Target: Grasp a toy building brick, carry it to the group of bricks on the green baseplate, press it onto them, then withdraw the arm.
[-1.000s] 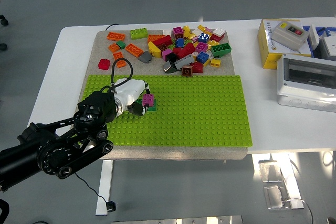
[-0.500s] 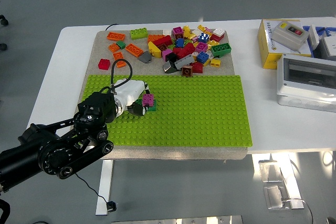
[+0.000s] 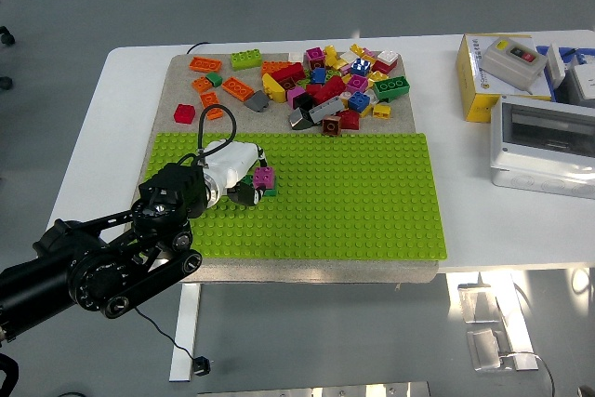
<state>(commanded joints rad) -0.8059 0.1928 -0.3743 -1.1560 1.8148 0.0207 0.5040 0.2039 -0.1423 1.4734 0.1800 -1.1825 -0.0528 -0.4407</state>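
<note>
Left arm: the black left arm [image 3: 93,267] comes in from the lower left corner and reaches up and right over the near-left part of the green baseplate [image 3: 353,202].
Left hand: the left hand [image 3: 232,174], white-shelled, sits low over the baseplate's left part, wrist to the left, fingers pointing right at the brick cluster.
Fingers: the dark fingers [image 3: 244,194] are curled in against the magenta brick [image 3: 264,177]; they appear to have it pinched, though the contact itself is too small to see clearly.
What changed: over the last second the magenta brick and the fingers have shifted slightly up and right, while the arm has hardly moved. That reads as the press being worked in, not the carry.
Group of bricks: a small cluster with a green brick [image 3: 268,191] at its base stands on the baseplate's left part; the magenta brick is on top of it, touching.
Task stage: judged from this, pressing is under way or nearly finished; release and withdrawal are not yet done.
Loose bricks: a mixed-colour pile [image 3: 325,81] lies on the beige mat beyond the baseplate, well apart from the hand.
Worktop: the white worktop [image 3: 446,67] also carries a yellow box [image 3: 497,76] and a grey enclosure [image 3: 544,141] at the right.
Right arm: not visible.
</note>
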